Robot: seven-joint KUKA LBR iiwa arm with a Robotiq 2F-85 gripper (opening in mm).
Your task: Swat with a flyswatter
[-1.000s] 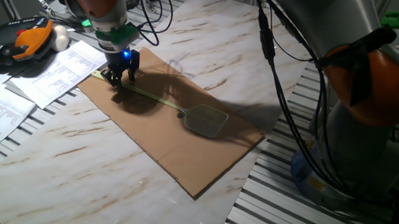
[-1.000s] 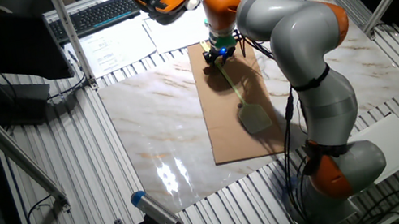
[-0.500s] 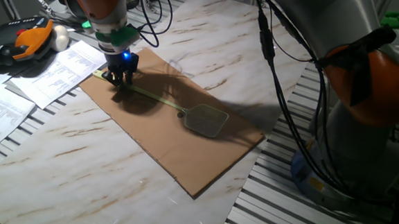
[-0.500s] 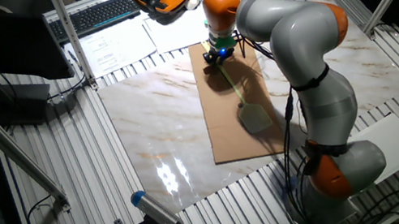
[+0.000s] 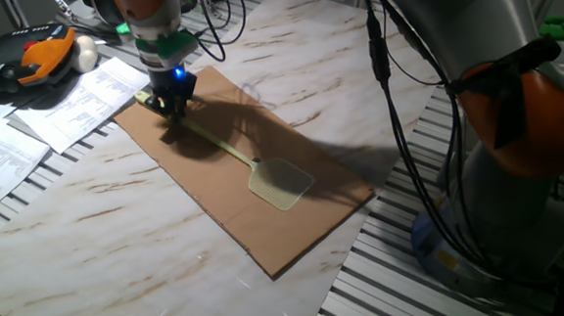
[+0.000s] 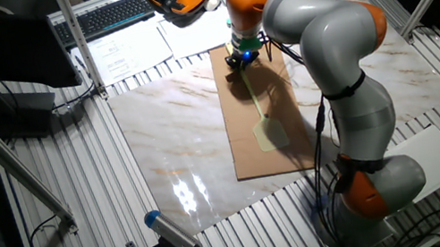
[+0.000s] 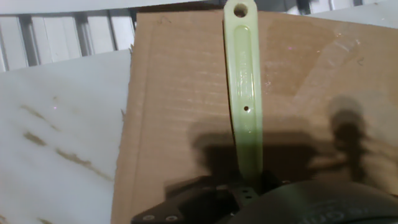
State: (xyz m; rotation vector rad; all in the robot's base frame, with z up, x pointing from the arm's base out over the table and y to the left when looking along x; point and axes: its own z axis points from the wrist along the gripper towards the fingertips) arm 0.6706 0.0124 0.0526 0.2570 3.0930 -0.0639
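Observation:
The flyswatter (image 5: pixel 280 182) is pale yellow-green, and its square mesh head lies flat on a brown cardboard sheet (image 5: pixel 297 232). Its thin handle (image 5: pixel 219 142) runs back and left to my gripper (image 5: pixel 172 107), which is shut on the handle near its end. In the other fixed view the flyswatter's head (image 6: pixel 270 135) lies mid-cardboard, with my gripper (image 6: pixel 238 61) at the sheet's far end. The hand view shows the flyswatter's handle (image 7: pixel 242 93) with a hole at its tip, running from my gripper (image 7: pixel 244 190) across the cardboard (image 7: pixel 174 124).
Printed papers (image 5: pixel 70 101), an orange-and-black pendant (image 5: pixel 33 55) and a white ball (image 5: pixel 85 56) lie left of the cardboard. Black cables (image 5: pixel 393 106) hang to the right by the robot's base (image 5: pixel 515 192). A keyboard (image 6: pixel 106 16) sits at the back; slatted metal borders the marble top.
The swatter head has come down and shifted toward the cardboard's near side, now lying flat and brightly lit. My gripper has turned slightly, and has closed on the handle.

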